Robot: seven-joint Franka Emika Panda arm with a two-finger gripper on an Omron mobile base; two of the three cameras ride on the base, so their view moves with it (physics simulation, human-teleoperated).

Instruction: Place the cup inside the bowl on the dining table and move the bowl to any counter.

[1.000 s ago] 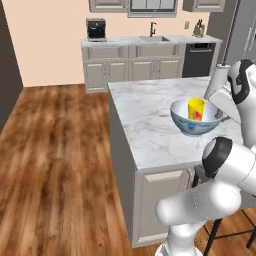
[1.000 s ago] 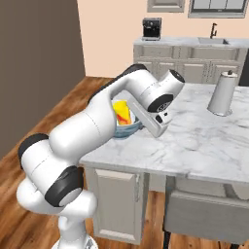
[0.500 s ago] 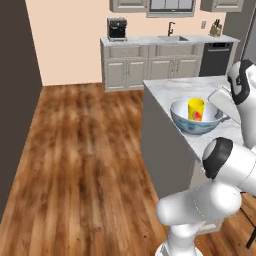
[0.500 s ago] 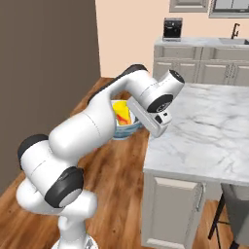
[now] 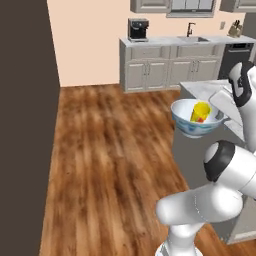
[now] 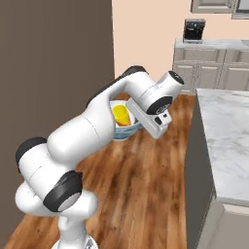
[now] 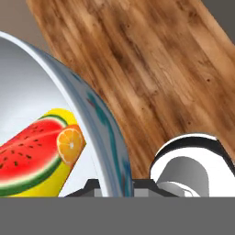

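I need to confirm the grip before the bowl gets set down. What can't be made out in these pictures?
- Fingertips on the bowl rim: in the hand view the rim covers the contact; in the left base view the hand sits in front of the rim.
- Cup base: hidden by the bowl's wall in both base views.
- Dining table: cut off by the right edge.
- Coffee machine on the counter: too small for detail.

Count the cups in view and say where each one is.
1. The cup leans inside the bowl, which the gripper holds by its rim above the wood floor, off the table. Cabinets may hide others.
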